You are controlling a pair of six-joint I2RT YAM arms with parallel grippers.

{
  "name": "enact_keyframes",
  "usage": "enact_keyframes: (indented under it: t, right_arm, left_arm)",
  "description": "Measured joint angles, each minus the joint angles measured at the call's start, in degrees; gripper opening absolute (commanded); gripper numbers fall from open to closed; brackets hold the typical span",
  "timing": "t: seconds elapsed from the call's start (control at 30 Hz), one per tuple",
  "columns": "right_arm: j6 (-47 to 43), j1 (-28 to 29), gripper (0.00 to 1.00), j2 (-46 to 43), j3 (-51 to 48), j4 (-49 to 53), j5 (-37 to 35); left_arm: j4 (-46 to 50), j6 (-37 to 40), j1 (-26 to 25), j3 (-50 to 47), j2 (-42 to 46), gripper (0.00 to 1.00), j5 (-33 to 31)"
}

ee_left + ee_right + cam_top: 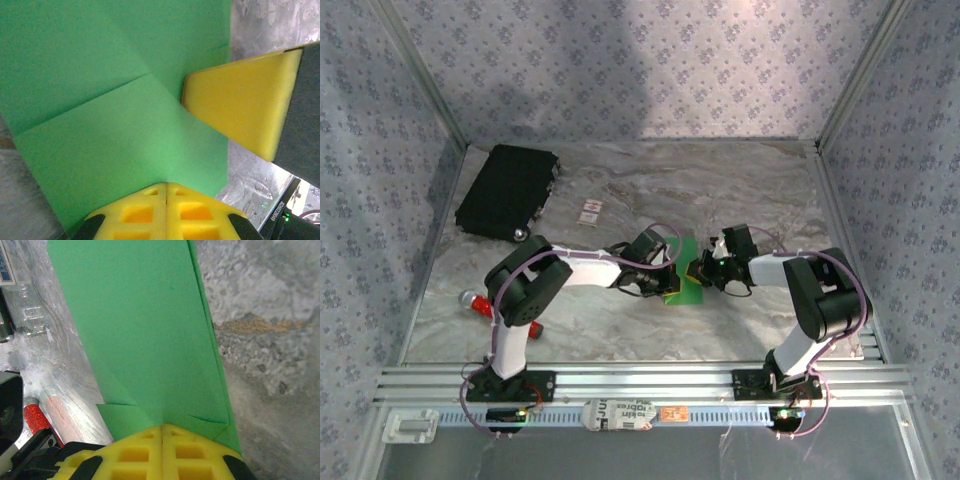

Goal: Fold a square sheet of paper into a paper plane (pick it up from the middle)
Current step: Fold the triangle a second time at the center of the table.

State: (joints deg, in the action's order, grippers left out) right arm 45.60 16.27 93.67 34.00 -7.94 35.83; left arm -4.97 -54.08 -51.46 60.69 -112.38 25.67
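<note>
Both arms reach in toward the middle of the marble worktop (720,190), and the green sheet (90,100) lies flat between them, just in front of the two wrists. It is already folded: from above it reads as a narrow upright strip. The right wrist camera shows a long panel with doubled edges down its right side and two small turned-in flaps at the near end.

The left gripper (166,187) has its jaws closed, the yellow fingertips meeting in one seam right at the near edge of the paper. Whether any layer is pinched between them, I cannot tell. Creases run across the sheet ahead of it, one slanting up from left to right.

The right gripper (162,429) has its jaws closed as well, tips together midway along the strip's right side. Seen from the left wrist, one of its yellow pads (235,110) sits on the paper's right side, close to the edge.

Over at the back left corner lies a black case (508,190). A small white card (590,210) sits just beside it, and a red tool (473,301) lies by the left wall, well apart from the sheet.
</note>
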Motion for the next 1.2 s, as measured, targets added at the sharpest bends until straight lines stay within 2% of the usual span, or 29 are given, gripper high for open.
enact_keyframes:
  t: [0.23,0.9,1.2]
  right_arm:
    - [0.0,0.0,0.00,0.0,0.0,0.0,0.0]
    - [0.0,-0.2,0.00,0.2,0.0,0.0,0.5]
    - [-0.1,-0.3,0.00,0.2,0.0,0.0,0.6]
  left_arm:
    - [0.4,0.0,0.0,-2.0,1.7,0.05,0.0]
    - [-11.3,-3.2,0.0,-13.5,6.5,0.05,0.0]
    - [-13.1,-4.5,0.0,-16.7,8.4,0.04,0.0]
